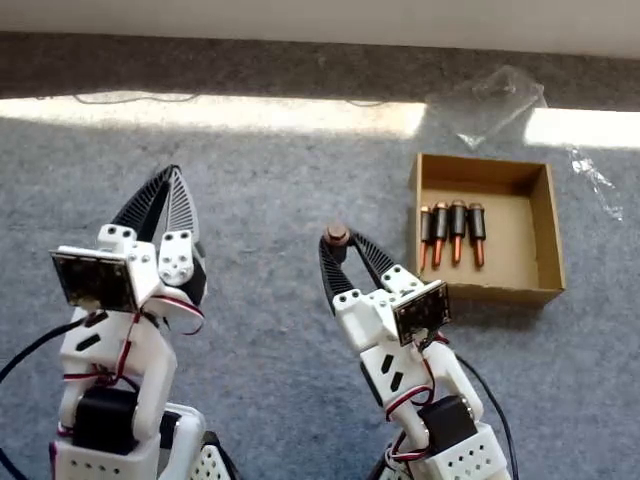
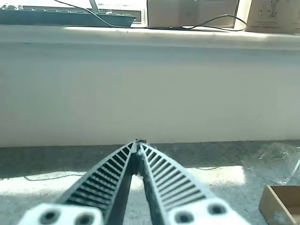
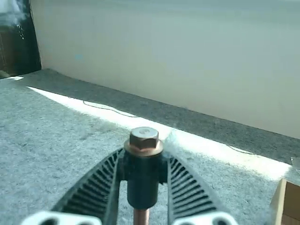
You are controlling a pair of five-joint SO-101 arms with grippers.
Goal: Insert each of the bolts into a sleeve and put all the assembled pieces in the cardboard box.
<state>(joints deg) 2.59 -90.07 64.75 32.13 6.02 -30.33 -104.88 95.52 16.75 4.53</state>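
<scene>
Right arm: my right gripper (image 1: 338, 243) is closed partway on a sleeve (image 3: 142, 180) with a bolt (image 3: 144, 139) seated in it. The ribbed black fingers (image 3: 185, 187) press the sleeve from both sides.

High view: the piece reads as a small round copper cap at my fingertips, above the grey carpet (image 1: 270, 190). It is apart from the cardboard box (image 1: 497, 292).

Right wrist view adds detail. The copper-coloured head is hexagonal with a flange, and sits on top of the matt black cylindrical sleeve. A copper shank emerges from the sleeve's other end, between the fingers. The piece stands upright, crosswise to the gripper's length.

Left arm: my left gripper (image 2: 137, 145) has its fingers meeting at the tips with nothing between them. The high view places it over the carpet, well apart from the box. The left wrist view looks along the slatted fingers to a pale wall (image 2: 150, 89).

Box, high view: open, shallow, square, brown cardboard. Four assembled pieces (image 1: 452, 233) lie side by side and parallel, in the half nearer my right gripper. Their black sleeves point away from me and their copper shanks toward me.

A crumpled clear plastic bag (image 1: 490, 100) lies beyond the box. The left wrist view catches it beside a box corner.
</scene>
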